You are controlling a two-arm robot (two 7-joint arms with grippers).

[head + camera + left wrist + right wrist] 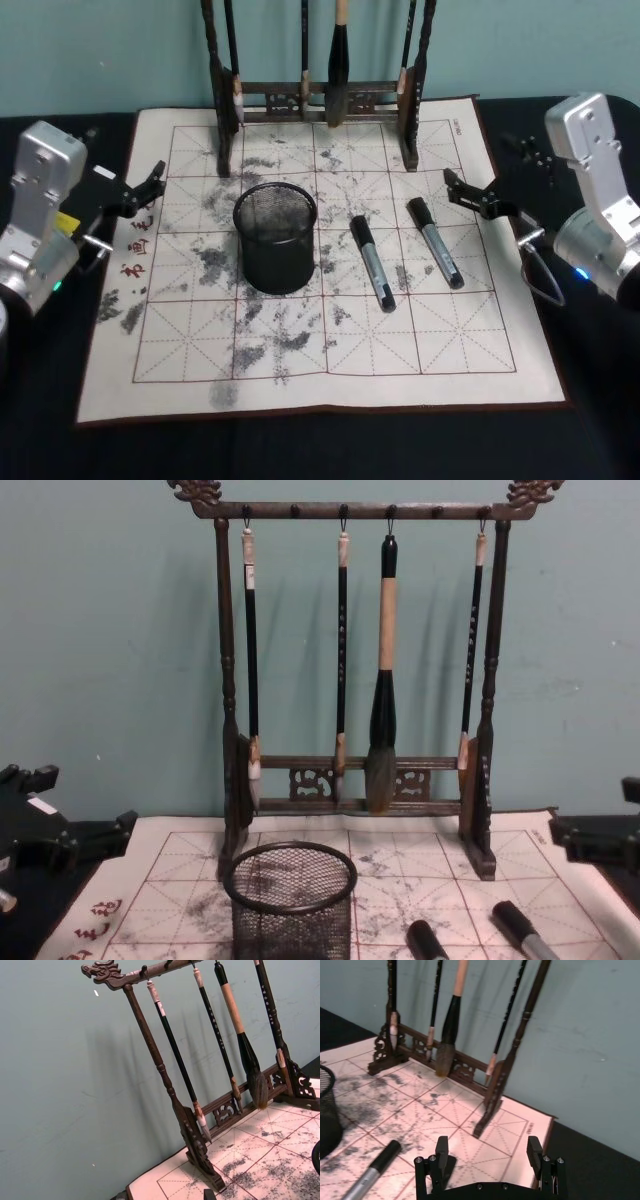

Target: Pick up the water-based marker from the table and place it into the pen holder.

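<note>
One water-based marker (435,243), flat on the inked mat (330,350) toward the worktop's right edge, second marker (372,262) between it and the mid-worktop pen holder (275,268); right tool (487,1147) wide near its cap, left tool (152,180) wide at the left edge; best straddle the barrel squarely, then clear the holder's rim.
</note>
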